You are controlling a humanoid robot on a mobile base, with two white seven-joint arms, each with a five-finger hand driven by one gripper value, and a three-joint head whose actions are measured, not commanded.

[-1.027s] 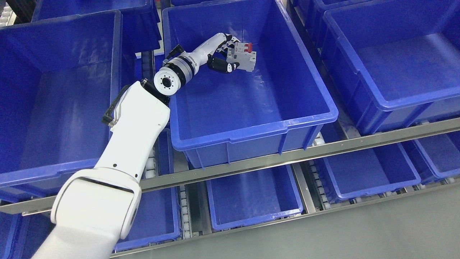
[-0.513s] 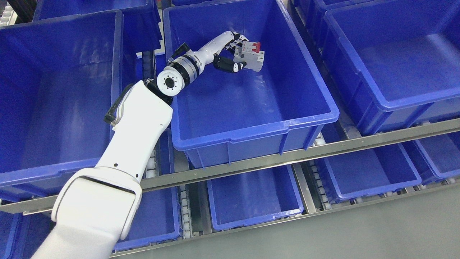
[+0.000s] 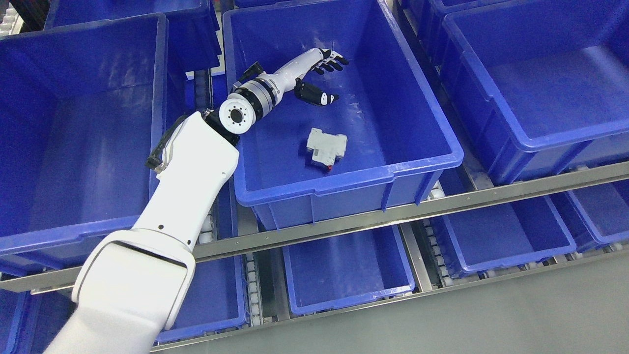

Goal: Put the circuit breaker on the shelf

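Circuit breaker (image 3: 325, 148) lies on its side on the floor of the middle blue bin (image 3: 344, 174), toward the bin's front wall, untouched. I judge it rigid, light, smooth-sided plastic; if I must regrasp, I take it across the flat side faces, clear of the red levers. Left hand (image 3: 322, 73) hovers deeper in the same bin, fingers spread, thumb out, holding nothing. Levers mostly hidden beneath the body; only a red sliver shows. Right arm out of view.
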